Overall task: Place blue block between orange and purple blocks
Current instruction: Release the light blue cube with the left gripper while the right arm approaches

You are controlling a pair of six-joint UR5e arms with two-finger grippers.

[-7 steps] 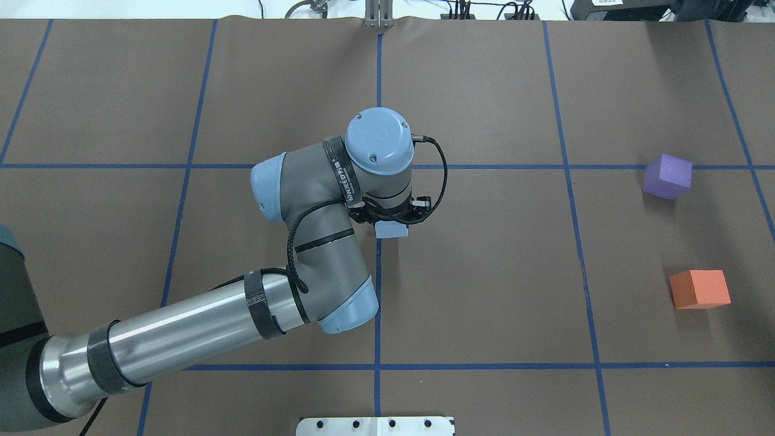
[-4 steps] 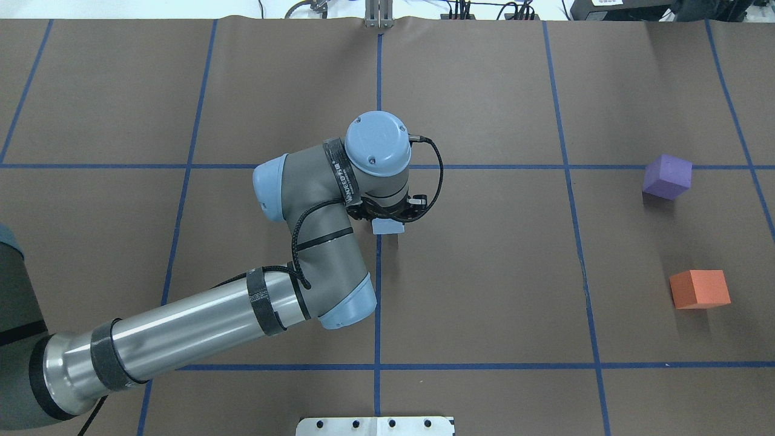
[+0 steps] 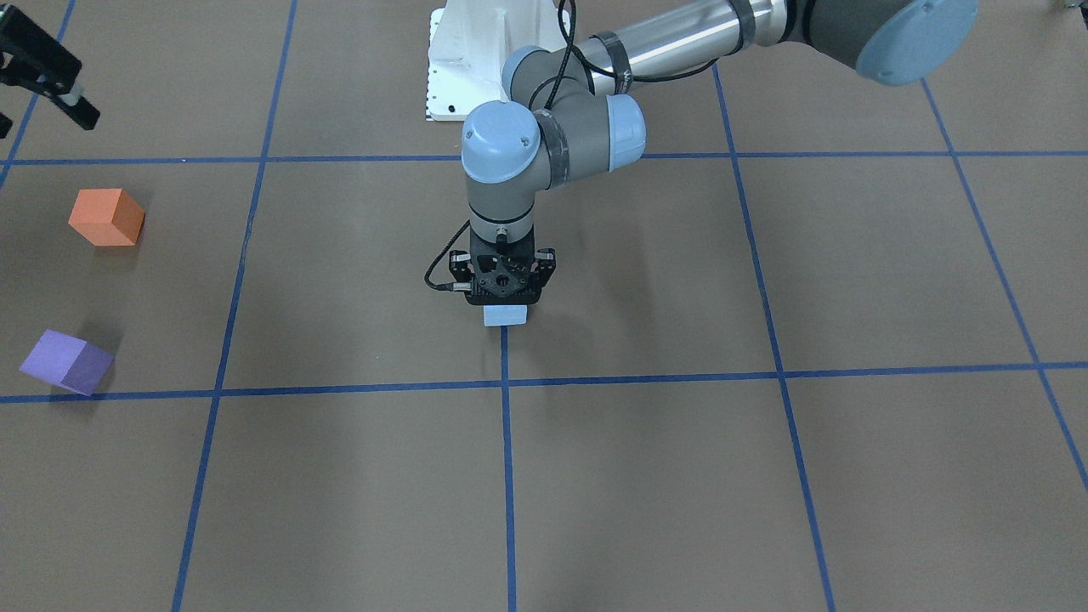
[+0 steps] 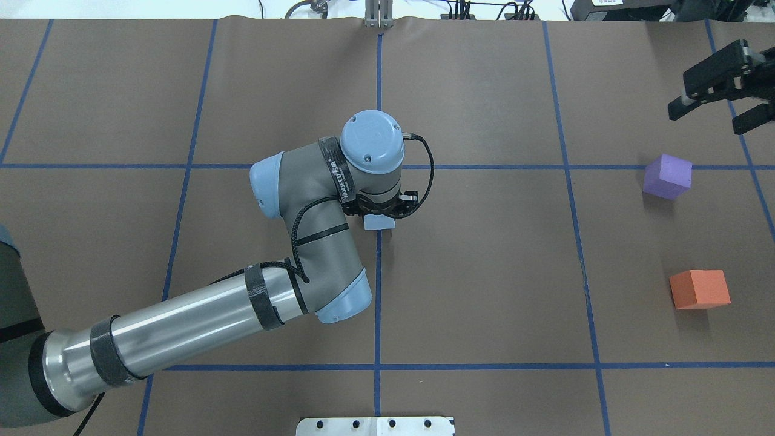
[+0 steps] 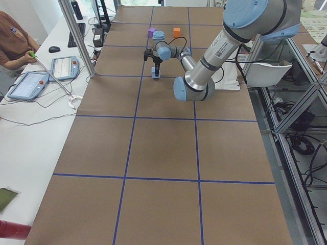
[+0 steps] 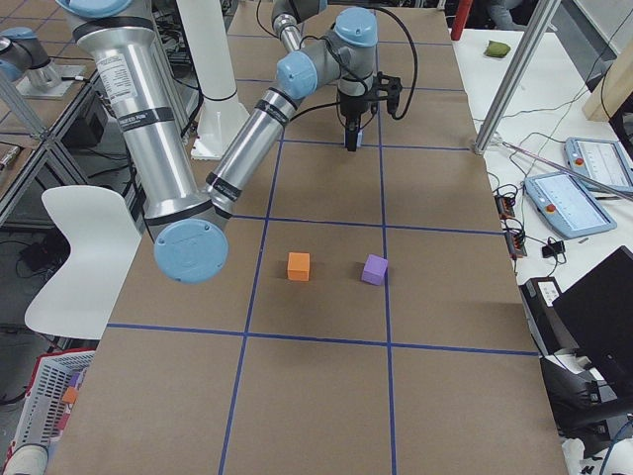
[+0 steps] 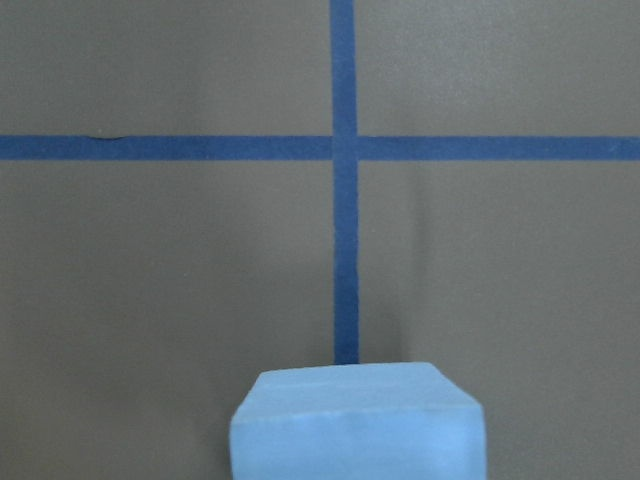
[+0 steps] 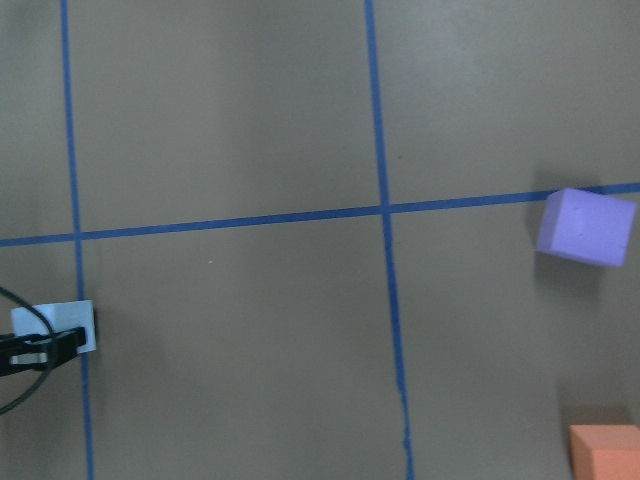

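My left gripper (image 3: 506, 308) is shut on the light blue block (image 4: 379, 223) near the table's centre, right by a blue tape line. The block fills the bottom of the left wrist view (image 7: 355, 425); I cannot tell if it touches the table. The purple block (image 4: 667, 176) and the orange block (image 4: 699, 289) lie far to the right, apart from each other with bare table between them. My right gripper (image 4: 708, 120) is open and empty, high up beyond the purple block. Its camera sees the blue block (image 8: 55, 327), the purple block (image 8: 585, 226) and the orange block (image 8: 605, 450).
The robot's white base plate (image 4: 375, 426) sits at the near table edge. Blue tape lines (image 4: 378, 290) divide the brown table into squares. Tablets and cables (image 5: 30, 81) lie on a side bench beyond the far edge.
My left gripper has shifted slightly left and away from the robot's base with the blue block. My right gripper has come into the overhead view at the upper right.
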